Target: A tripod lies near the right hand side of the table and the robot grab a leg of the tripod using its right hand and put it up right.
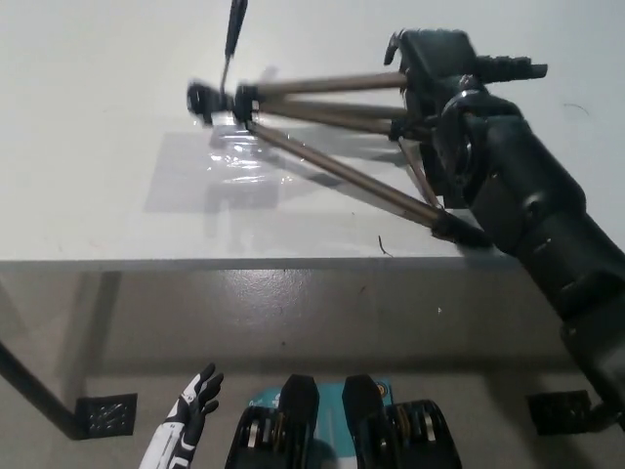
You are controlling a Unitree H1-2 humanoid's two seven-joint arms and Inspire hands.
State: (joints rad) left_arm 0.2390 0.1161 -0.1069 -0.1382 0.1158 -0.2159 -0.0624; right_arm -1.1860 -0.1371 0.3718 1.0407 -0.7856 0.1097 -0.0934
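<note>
White bench [98, 195]: black right hand [439, 73] has its fingers clamped on the bronze-legged black-headed tripod [322, 112], whose head extends away from them. White left hand [190, 410] rests low, fingers spread.

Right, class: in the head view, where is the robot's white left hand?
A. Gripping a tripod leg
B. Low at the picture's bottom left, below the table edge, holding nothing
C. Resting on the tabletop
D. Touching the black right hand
B: the white left hand sits low at bottom left, fingers apart, clear of the tripod that the black right hand grips.
</note>
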